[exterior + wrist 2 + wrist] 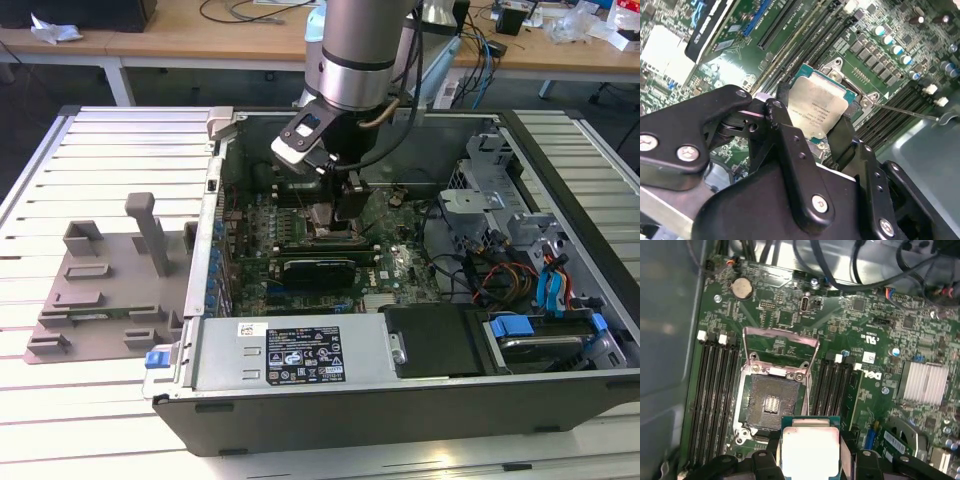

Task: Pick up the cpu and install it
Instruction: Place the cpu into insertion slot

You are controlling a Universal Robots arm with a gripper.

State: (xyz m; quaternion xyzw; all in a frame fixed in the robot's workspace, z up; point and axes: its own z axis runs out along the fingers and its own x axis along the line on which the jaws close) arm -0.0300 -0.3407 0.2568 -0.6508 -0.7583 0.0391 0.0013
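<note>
While the open computer case (400, 410) lies on the bench (120, 140), its motherboard's (860, 325) socket (771, 402) stands bare, frame (780, 340) raised. The gripper (810, 452) clenches the cpu (810, 445) between 2 fingers (848, 450), above the socket's edge: pickup done, seating not yet done.

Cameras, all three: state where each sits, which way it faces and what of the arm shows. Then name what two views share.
Exterior view: off the arm, raised, looking down into the open computer case; the arm and pincer show.
First wrist view: at the wrist, facing down onto the motherboard and empty socket; the pincer shows, shut on the cpu.
Second wrist view: at the wrist, looking slantwise past the pincer's black links to the motherboard.
Both wrist views share the held cpu and motherboard.
</note>
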